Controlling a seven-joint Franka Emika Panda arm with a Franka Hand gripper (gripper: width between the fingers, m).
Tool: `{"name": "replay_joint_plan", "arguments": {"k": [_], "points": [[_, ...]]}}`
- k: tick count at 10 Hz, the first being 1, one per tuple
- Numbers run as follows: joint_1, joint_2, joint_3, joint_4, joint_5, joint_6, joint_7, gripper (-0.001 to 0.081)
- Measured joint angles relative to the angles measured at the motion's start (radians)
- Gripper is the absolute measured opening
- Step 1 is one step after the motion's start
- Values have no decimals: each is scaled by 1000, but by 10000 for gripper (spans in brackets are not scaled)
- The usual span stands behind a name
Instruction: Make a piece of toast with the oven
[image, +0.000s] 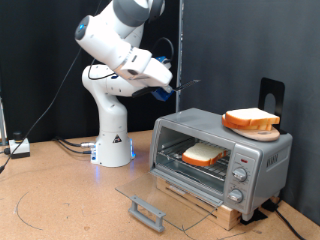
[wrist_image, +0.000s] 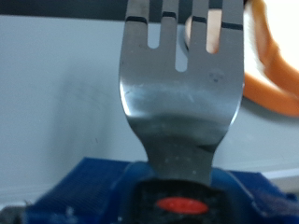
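Arm (image: 112, 60) of white links rose from its base at the exterior view's left and reached toward the oven (image: 222, 160), one silver box at the lower right whose glass door (image: 160, 198) lay folded down and open, handle (image: 147, 211) nearest the camera. Two knobs sat on its right panel. One piece of toast (image: 204, 154) lay inside on the wire rack, so the loading looked done. One thicker pile of slices (image: 251, 121) rested on a board on the oven roof. The gripper (image: 163, 87) hung above and to the left of the oven, well clear of it, its fingers partly open around one fork (image: 183, 86); the wrist view showed the fork's handle seated in the blue pads and its four tines (wrist_image: 179, 37) pointing outward, an orange crust edge (wrist_image: 273, 65) just past them. As a judgement, whatever the fork did near the oven called for keeping the tines level and low under the slice, clear of the hot rack and the pile overhead
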Motion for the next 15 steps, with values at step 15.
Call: {"name": "replay_joint_plan", "arguments": {"k": [15], "points": [[238,-295,440,-155,331,130,350,467]]}}
